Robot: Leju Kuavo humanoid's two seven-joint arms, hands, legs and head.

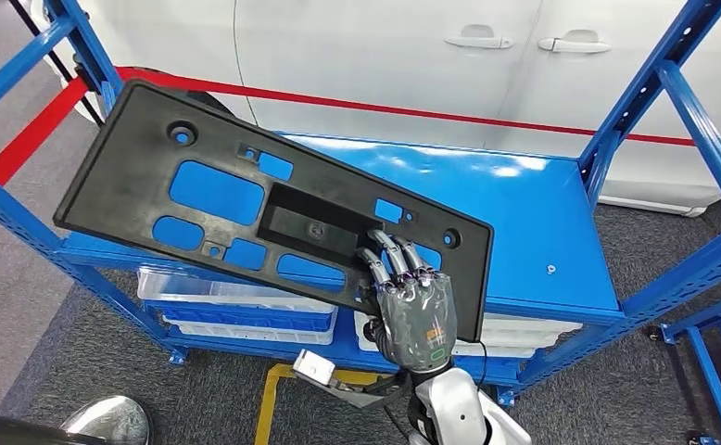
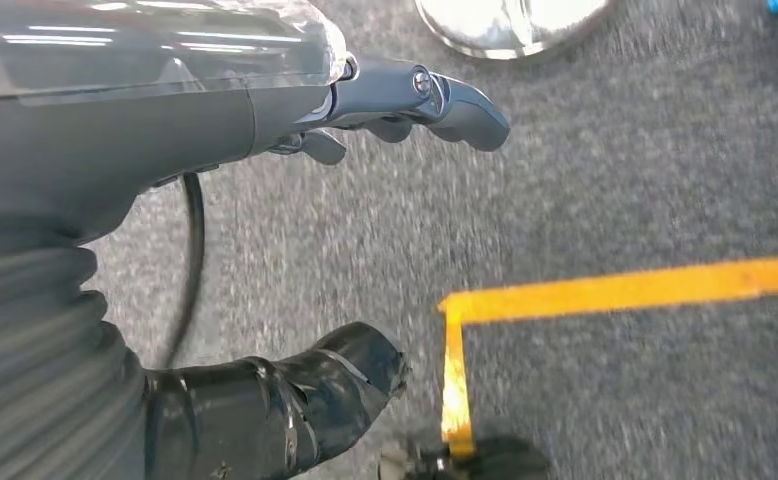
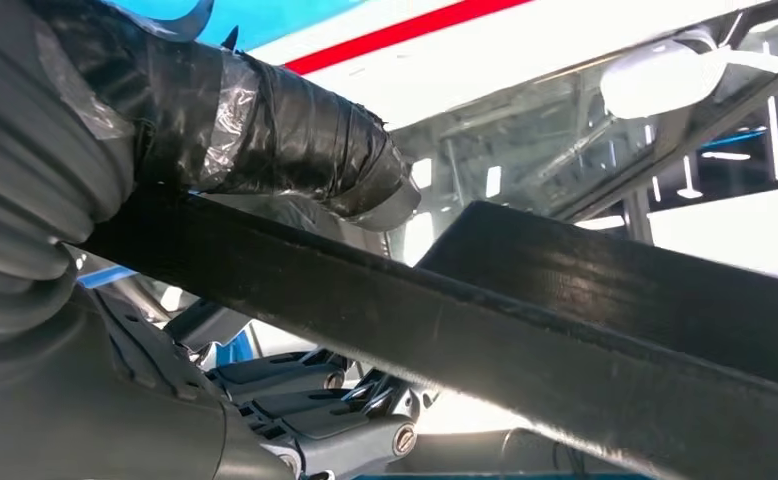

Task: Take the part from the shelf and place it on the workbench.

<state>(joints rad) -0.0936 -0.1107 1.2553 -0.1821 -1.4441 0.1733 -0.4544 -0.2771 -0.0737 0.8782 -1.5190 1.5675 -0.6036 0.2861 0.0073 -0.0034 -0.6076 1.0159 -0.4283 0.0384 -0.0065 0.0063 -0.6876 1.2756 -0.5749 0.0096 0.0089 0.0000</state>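
The part is a long black plastic panel point(image 1: 153, 158) with several cut-outs. It is tilted, its far end raised at the upper left over the blue shelf top point(image 1: 533, 222). My right hand point(image 1: 414, 311) grips its near right edge, fingers over the top face. In the right wrist view the panel's edge point(image 3: 525, 330) runs between the taped thumb point(image 3: 295, 130) and the fingers point(image 3: 315, 400) on the other side. My left hand point(image 2: 385, 100) hangs over the grey floor with nothing in it, fingers loosely curled.
Blue shelf uprights point(image 1: 653, 83) stand at both sides. Clear plastic bins point(image 1: 236, 306) sit on the lower shelf. A white car point(image 1: 385, 46) and a red barrier tape point(image 1: 357, 104) lie behind. Yellow floor marking point(image 2: 615, 290) crosses the grey carpet.
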